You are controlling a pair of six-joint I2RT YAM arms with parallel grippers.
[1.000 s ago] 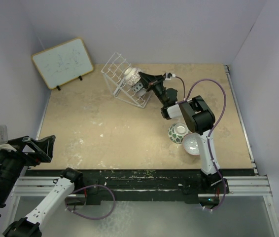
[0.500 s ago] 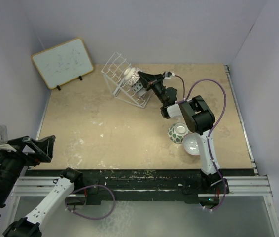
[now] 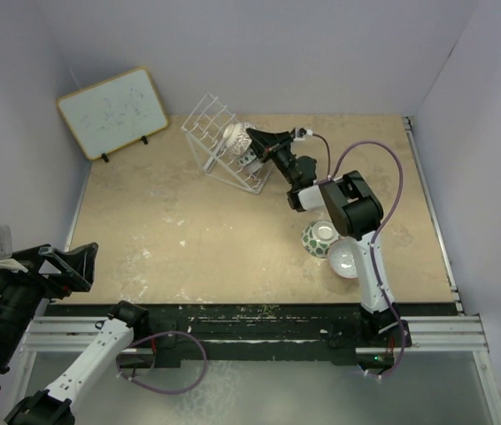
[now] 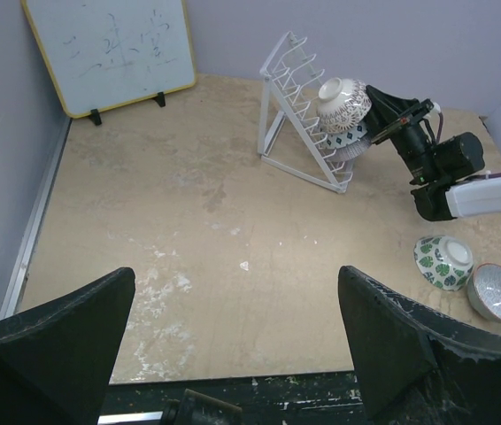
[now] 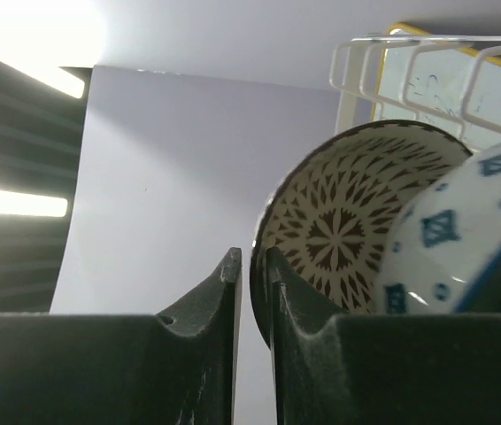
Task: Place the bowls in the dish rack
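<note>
The white wire dish rack stands at the back of the table and also shows in the left wrist view. The brown-and-white bowl leans in it on edge, above the blue bowl. My right gripper is just opening at the brown-and-white bowl's rim, with the blue bowl right beside it. The green-and-white bowl and the pale bowl sit on the table near the right arm. My left gripper is open and empty above the table's near edge. I cannot make out the mauve-pink bowl.
A framed whiteboard leans on the wall at the back left. The right arm and its cable reach over the two loose bowls. Walls close the table on the left, back and right.
The right arm has shifted slightly left toward the rack with the brown-and-white bowl. The left arm has not moved.
</note>
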